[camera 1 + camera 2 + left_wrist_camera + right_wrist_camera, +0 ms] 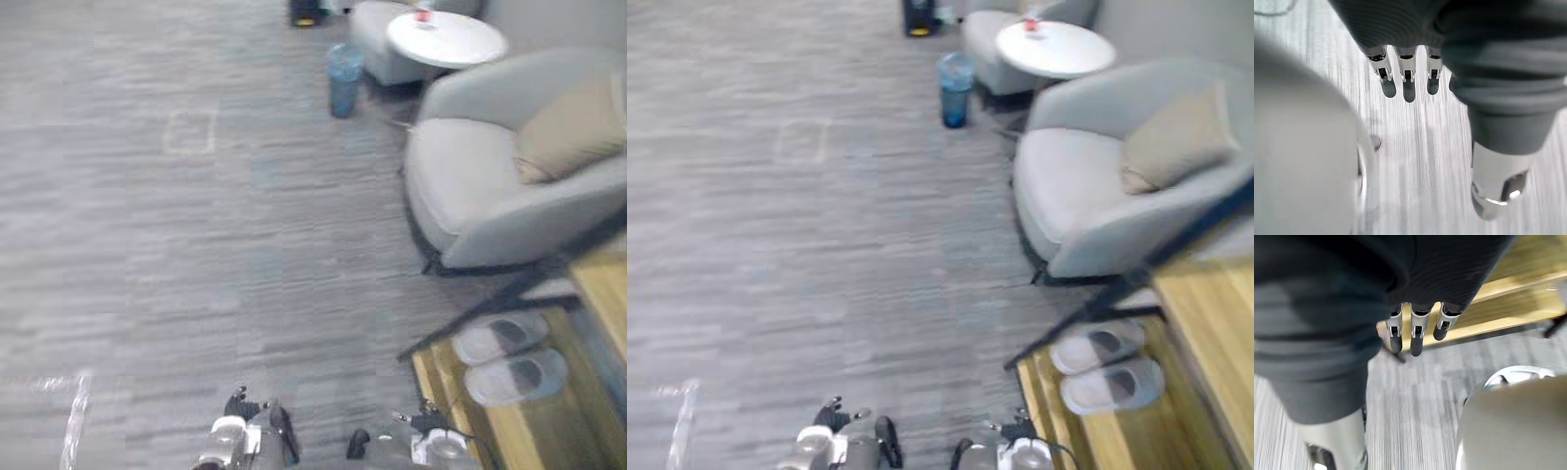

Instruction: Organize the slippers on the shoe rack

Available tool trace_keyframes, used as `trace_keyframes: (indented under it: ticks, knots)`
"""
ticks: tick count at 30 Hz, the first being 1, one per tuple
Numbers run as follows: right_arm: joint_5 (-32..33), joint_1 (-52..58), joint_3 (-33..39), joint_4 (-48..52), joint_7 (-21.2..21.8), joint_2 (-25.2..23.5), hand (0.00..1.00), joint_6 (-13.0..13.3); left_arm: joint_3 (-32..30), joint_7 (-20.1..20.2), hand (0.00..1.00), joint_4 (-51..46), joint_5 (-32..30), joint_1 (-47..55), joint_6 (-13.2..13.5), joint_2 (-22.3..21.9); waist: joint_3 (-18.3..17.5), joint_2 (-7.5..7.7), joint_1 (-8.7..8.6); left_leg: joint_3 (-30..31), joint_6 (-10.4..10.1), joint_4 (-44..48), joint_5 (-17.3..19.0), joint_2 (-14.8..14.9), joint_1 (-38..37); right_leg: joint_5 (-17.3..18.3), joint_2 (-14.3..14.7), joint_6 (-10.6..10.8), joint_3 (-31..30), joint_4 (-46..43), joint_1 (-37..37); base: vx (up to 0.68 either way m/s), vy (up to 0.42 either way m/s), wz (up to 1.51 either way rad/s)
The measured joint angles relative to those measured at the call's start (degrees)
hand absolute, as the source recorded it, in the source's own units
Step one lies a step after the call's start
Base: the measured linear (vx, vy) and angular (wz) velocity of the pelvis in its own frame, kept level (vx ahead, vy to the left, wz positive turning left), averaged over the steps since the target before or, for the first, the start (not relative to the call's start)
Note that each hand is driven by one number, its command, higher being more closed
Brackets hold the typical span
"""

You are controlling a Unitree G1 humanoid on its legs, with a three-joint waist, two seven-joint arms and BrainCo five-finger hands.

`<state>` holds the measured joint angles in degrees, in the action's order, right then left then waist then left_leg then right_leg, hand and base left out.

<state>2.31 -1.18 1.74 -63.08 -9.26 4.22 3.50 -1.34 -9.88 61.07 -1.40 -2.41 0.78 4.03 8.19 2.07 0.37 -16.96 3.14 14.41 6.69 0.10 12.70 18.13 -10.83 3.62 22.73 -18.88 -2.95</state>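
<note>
Low on the right of the head views, on the bottom wooden board of the shoe rack: 2 grey slippers, lying flat and side by side, just beside each other, dark openings facing up, close to the board's front edge. Too blurred to tell whether touching. Above and to the right of them, a higher wooden board of the same rack, with a black bar slanting down across its front to the floor. Beyond the rack, a grey armchair with a beige cushion leaning against its back. Farther off, a round table, white, carrying a small red item; behind it a second armchair; beside it on the floor, a blue bin. Everywhere else, grey striped carpet. At the bottom edge of the head views, both arms low, well apart from the slippers. Left hand: fingers straight in a row, thumb set apart, holding nothing, hanging over bare carpet. Right hand: fingers likewise straight and relaxed, thumb apart, nothing in its grasp, above the carpet with a wooden edge of the rack showing past the fingertips.
</note>
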Motion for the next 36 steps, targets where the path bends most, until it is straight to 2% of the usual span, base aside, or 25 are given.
trace_keyframes:
  ticks: [1,2,3,4,6,8,10,12,13,15,17,18,19,20,22,23,26,28,29,30,31,33,34,35,36]
  knots:
    - [0.01,-0.06,0.02,0.00,0.05,-0.13,0.00,-0.13,-0.04,-0.02,0.00,0.13,0.13,0.15,0.04,0.39,-0.05,0.12,-0.02,0.02,0.04,0.03,0.37,-0.72,0.16,0.68,-0.60,0.48,0.04,-0.13,0.28,0.10,0.193,1.09]
    - [-0.06,0.76,0.02,-0.16,0.12,-0.84,0.00,-0.26,-0.09,-0.02,0.00,0.11,0.47,0.39,-0.06,0.56,-0.10,1.04,-0.31,-1.71,2.35,4.42,3.34,-0.97,-0.33,2.37,-2.82,3.29,0.34,-1.55,1.31,0.21,0.165,0.71]
    - [-0.08,1.29,0.00,1.15,0.24,-0.14,0.00,-0.28,-0.83,-0.11,0.00,0.34,1.01,1.10,0.01,0.58,-0.08,0.51,-0.03,-2.17,0.81,6.22,6.98,-1.94,-1.76,1.79,-4.07,4.34,-4.46,-10.87,-0.11,0.30,0.221,0.62]
    - [-0.03,1.03,-0.19,2.04,0.35,0.16,0.00,-0.31,-1.33,-0.20,0.00,0.44,1.01,1.03,-0.21,0.43,0.31,0.43,-0.17,-1.04,1.27,6.15,7.78,-3.08,-3.00,0.47,-5.22,2.23,-9.43,-20.34,-4.45,0.37,0.225,0.46]
    - [-0.12,0.56,-0.45,3.56,0.37,-0.11,0.00,0.00,-1.67,-0.14,0.00,0.83,1.00,1.05,-0.77,0.37,0.62,-0.43,-1.19,1.48,1.17,3.25,8.11,-3.55,-6.47,1.70,-0.25,1.57,-17.97,-29.81,-11.61,0.34,0.221,0.59]
    - [-0.06,0.50,-0.55,3.44,0.37,-0.25,0.00,0.01,-1.74,-0.11,0.00,0.99,1.00,1.12,-0.87,0.41,0.64,-0.43,-1.11,2.61,1.23,0.55,7.50,-3.93,-8.78,2.05,2.80,1.68,-19.44,-28.07,-13.88,0.29,0.085,0.45]
    - [-0.02,-0.25,-0.39,3.39,0.43,-0.28,0.00,0.24,-1.69,-0.05,0.00,1.54,0.95,0.41,-1.14,0.04,0.82,-0.38,-1.50,6.88,1.71,-5.37,7.02,-4.69,-14.00,0.29,9.26,1.31,-20.28,-15.09,-17.94,0.46,0.056,0.68]
    - [0.05,-0.69,0.03,3.58,0.43,-0.25,0.00,0.72,-1.71,0.03,0.00,1.54,0.86,-0.04,-1.10,-0.14,1.30,-0.42,-2.56,9.96,0.98,-8.72,7.08,-5.28,-17.96,-6.52,11.80,0.42,-20.67,-4.52,-18.98,0.56,0.020,0.99]
    - [0.03,-0.84,0.37,3.55,0.38,-0.04,0.00,0.76,-1.66,0.12,0.00,1.92,0.41,0.32,-1.08,-0.47,1.45,-0.37,-3.83,13.44,-0.76,-9.27,8.12,-5.48,-20.59,-13.95,12.65,-2.90,-21.62,-2.43,-18.92,0.59,-0.019,1.12]
    - [-0.13,-1.01,0.47,3.39,0.38,0.41,0.00,0.29,-2.64,0.19,0.00,1.77,-0.05,0.12,-0.94,-1.93,0.62,-1.22,-3.06,16.14,-2.43,-8.57,7.93,-4.39,-21.75,-11.62,11.53,-6.87,-19.36,-5.97,-18.12,0.63,-0.041,0.85]
    - [0.14,-1.46,2.90,4.56,0.64,0.71,0.00,0.51,-4.61,0.20,0.00,1.19,-0.84,-0.94,-1.04,-4.04,2.53,-1.41,-4.03,16.02,-5.26,-3.43,5.13,-6.27,-21.53,-8.03,9.13,-7.70,-16.35,-17.15,-21.74,0.55,-0.099,0.71]
    - [-0.15,-1.23,1.77,5.12,0.60,0.77,0.00,0.19,-7.14,0.19,0.00,0.04,-0.89,1.10,-1.16,-4.92,1.90,-2.41,-3.78,13.66,-6.42,8.92,5.67,-5.55,-18.30,-10.16,10.40,-7.28,-16.08,-10.20,-18.43,0.48,-0.142,0.57]
    - [-0.16,-0.62,0.96,5.74,0.58,0.64,0.00,0.02,-7.97,0.17,0.00,-0.65,-0.90,1.41,-1.08,-4.98,1.81,-2.06,-3.96,12.31,-7.66,14.58,5.00,-5.58,-16.21,-9.23,10.30,-9.52,-15.15,-7.46,-16.68,0.46,-0.144,0.05]
    - [-0.14,-0.26,-1.10,5.84,0.62,1.15,0.00,-0.21,-10.12,0.10,0.00,-3.16,-0.83,1.79,-0.78,-6.73,1.35,-5.12,-2.00,6.56,-9.69,34.44,3.82,0.77,-7.73,-7.63,13.00,-10.52,-15.67,-4.28,-12.00,0.57,-0.054,-0.31]
    - [-0.16,-1.04,-2.68,5.75,0.61,-0.26,0.00,-0.35,-11.11,0.08,0.00,-5.06,-0.79,1.78,-0.35,-6.33,2.11,-4.65,-0.34,1.22,-5.77,45.49,6.88,8.66,-0.39,-5.17,14.48,-11.24,-16.73,-0.77,-4.96,0.59,-0.018,-0.35]
    - [-0.16,-0.97,-2.80,5.75,0.61,-1.07,0.00,-0.38,-11.14,0.09,0.00,-5.30,-0.75,1.87,-0.38,-6.27,2.22,-4.48,-0.29,0.84,-5.54,45.55,7.10,9.45,0.63,-4.85,14.45,-11.18,-16.78,-0.17,-3.65,0.56,-0.031,0.00]
    - [-0.08,-0.64,-3.70,5.81,0.41,-2.91,0.00,-0.85,-10.64,-0.01,0.00,-6.98,-0.64,1.25,0.16,-5.17,2.74,-2.58,0.54,-1.02,-6.12,34.38,8.55,11.37,7.30,-2.95,12.88,-10.02,-17.28,5.47,5.13,0.59,0.037,0.01]
    - [-0.09,-0.68,-1.77,5.40,0.21,-2.78,0.00,-0.83,-9.33,-0.08,0.00,-6.68,-0.58,0.86,0.57,-5.04,2.43,-2.73,1.44,2.15,-8.71,7.92,2.95,6.51,9.61,-1.75,10.18,-7.68,-18.76,10.73,10.38,0.56,0.142,-0.19]
    - [-0.11,-0.64,-1.78,5.10,0.13,-2.44,0.00,-0.79,-8.83,-0.12,0.00,-6.47,-0.57,0.84,0.65,-5.00,2.28,-2.97,1.62,3.16,-9.24,5.52,1.91,6.14,9.78,-1.64,10.22,-7.47,-19.10,11.46,10.87,0.55,0.211,-0.56]
    - [-0.13,-0.78,-2.07,2.37,0.16,-1.39,0.00,-1.05,-7.65,-0.15,0.00,-5.44,-0.56,0.58,1.01,-4.31,1.81,-3.02,2.80,4.89,-7.64,5.16,-5.22,4.75,10.77,-0.61,9.44,-5.58,-21.10,13.39,12.69,0.45,0.200,-0.49]
    - [-0.17,-1.13,-2.07,1.35,0.13,-1.68,0.00,-1.30,-7.66,-0.15,0.00,-4.51,-0.59,0.16,1.05,-3.85,1.29,-2.22,2.78,4.76,-4.90,5.50,-4.34,3.26,10.50,-0.11,8.03,-4.70,-21.88,13.02,13.25,0.73,0.305,-0.21]
    - [-0.25,-1.00,-1.42,0.95,0.27,-1.80,0.00,-1.79,-7.69,-0.08,0.00,-2.86,-0.64,-0.34,0.94,-2.84,1.07,-0.79,1.38,3.88,-2.31,5.68,-2.55,1.35,8.93,-0.68,5.57,-3.46,-24.00,2.84,9.38,0.65,0.249,0.15]
    - [-0.28,-0.98,-0.68,0.90,0.33,-1.91,0.00,-1.88,-7.71,-0.13,0.00,-2.27,-0.63,-0.36,0.81,-2.35,1.15,-0.20,1.41,3.09,-1.54,5.46,-1.72,0.95,7.04,-2.17,5.40,-0.43,-25.58,-6.95,5.84,0.49,0.181,-0.13]
    - [-0.80,-1.20,-0.26,0.90,0.37,-1.93,0.00,-1.90,-7.43,-0.12,0.00,-1.38,-0.62,-0.35,0.33,-1.57,1.40,0.39,1.19,2.89,-1.21,3.55,-0.52,0.25,3.17,-6.60,5.30,5.30,-27.07,-18.83,1.46,0.68,0.220,-0.16]
    - [-2.32,-1.52,-0.16,1.09,0.35,-1.74,0.00,-1.78,-6.23,-0.16,0.00,0.31,-0.57,-0.22,-0.55,-0.75,1.60,0.41,0.16,2.83,-0.89,1.46,0.85,0.02,-2.80,-6.04,4.79,4.80,-26.65,-32.31,-3.50,0.57,0.167,-0.13]
